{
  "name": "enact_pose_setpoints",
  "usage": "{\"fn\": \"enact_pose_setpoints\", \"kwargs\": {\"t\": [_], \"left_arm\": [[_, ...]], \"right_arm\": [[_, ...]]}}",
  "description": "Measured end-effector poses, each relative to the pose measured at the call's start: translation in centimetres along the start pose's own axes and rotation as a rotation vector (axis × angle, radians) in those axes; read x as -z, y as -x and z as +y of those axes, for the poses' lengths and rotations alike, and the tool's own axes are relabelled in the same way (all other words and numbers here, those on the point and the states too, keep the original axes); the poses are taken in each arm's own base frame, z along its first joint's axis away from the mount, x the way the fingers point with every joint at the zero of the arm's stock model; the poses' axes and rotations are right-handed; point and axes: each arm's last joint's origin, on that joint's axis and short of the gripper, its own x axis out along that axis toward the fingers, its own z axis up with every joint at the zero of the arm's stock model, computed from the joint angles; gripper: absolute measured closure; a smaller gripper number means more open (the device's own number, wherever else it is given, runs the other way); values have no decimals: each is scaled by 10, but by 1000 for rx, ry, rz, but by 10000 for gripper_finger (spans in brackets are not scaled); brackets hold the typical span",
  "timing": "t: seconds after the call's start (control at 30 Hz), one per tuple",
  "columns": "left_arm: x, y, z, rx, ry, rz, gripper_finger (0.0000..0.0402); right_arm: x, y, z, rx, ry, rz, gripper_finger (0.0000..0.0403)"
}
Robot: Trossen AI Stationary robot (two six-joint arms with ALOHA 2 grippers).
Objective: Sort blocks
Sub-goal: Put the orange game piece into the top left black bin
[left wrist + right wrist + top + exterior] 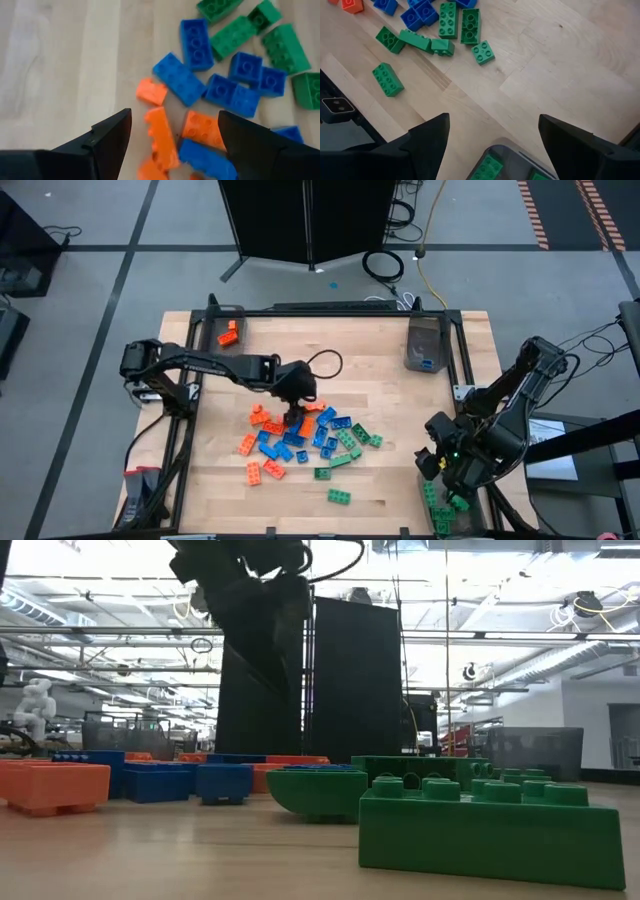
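Your left end effector [172,137] released, poised low over orange bricks [161,140] in the mixed pile mid-table [400,480], your right end effector [492,142] released above the bin [507,167] of green bricks [485,170].

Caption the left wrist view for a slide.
Open left pincer hovering over mixed orange blocks, blue blocks and green blocks on the wooden table.

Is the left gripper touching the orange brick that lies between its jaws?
Apart. In the left wrist view the left gripper has open jaws, and bare table shows to the left of the orange brick lying between them.
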Motion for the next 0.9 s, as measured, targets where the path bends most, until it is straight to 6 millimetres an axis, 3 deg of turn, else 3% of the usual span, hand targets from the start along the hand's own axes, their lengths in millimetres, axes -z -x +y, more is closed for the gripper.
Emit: {"fn": "enact_pose_setpoints", "kwargs": {"t": [0.27,0.57,0.73,0.9], "left_arm": [[10,-37,-4,-98,-27,104,102],[19,-62,1,-114,-37,173,114],[20,-68,1,-99,-53,179,178],[26,-70,5,-105,-32,221,299]], "right_arm": [[0,0,0,5,2,0,103],[0,0,0,5,2,-1,103],[0,0,0,5,2,-1,103],[0,0,-1,8,3,-2,103]]}}
